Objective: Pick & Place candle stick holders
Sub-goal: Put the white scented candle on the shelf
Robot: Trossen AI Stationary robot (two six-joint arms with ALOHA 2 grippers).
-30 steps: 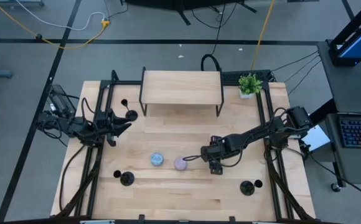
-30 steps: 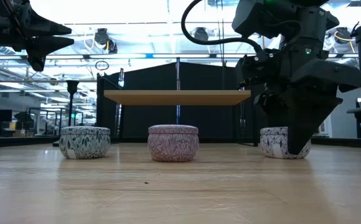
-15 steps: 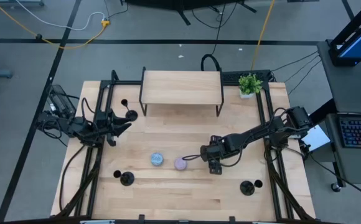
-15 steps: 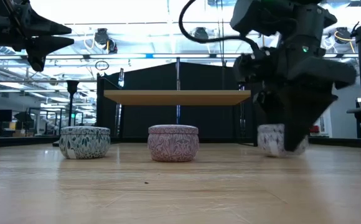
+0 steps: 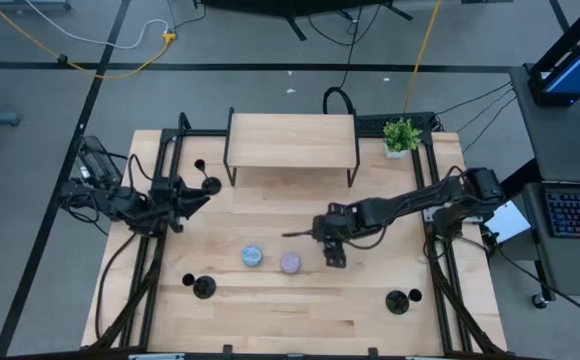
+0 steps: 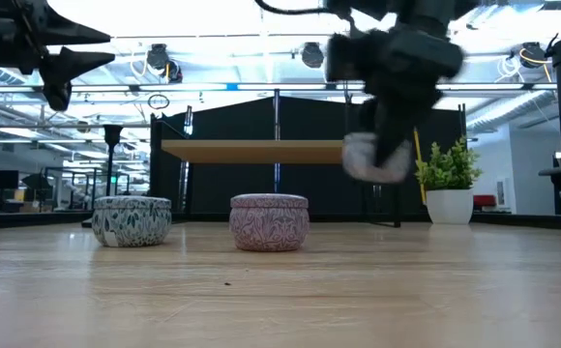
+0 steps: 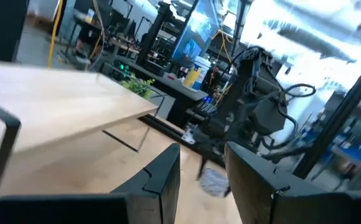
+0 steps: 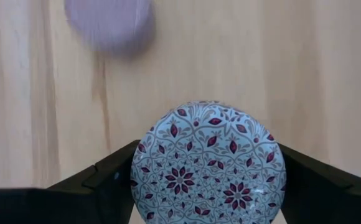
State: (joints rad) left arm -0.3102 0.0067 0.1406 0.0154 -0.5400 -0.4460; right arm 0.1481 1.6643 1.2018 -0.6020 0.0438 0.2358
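Three black candle stick holders stand on their disc bases on the table: near left (image 5: 203,288), near right (image 5: 398,300) and far left (image 5: 210,184). No gripper touches them. My right gripper (image 5: 334,256) hangs over the table's middle, shut on a white candle tin with a dark red flower pattern (image 8: 208,165), which the low view shows blurred in the air (image 6: 369,159). My left gripper (image 5: 196,200) waits at the table's left side, raised and open, with nothing between its fingers (image 7: 162,180). My right gripper pinches the round tin's side wall (image 8: 137,177) between its two fingers (image 8: 109,180), one on each opposite side. The fingers slant down from the table's right side. The tin hangs lifted clear of the table, lid up.
A blue tin (image 5: 253,257) and a purple tin (image 5: 290,263) stand on the table to the left of my right gripper. A wooden shelf on black legs (image 5: 292,140) stands at the far edge, and a small potted plant (image 5: 401,134) at the far right.
My right gripper has risen with the patterned tin and drifted toward the table's far left. The tin, which stood on the table, is now lifted clear. Most of the rise came in the last half second.
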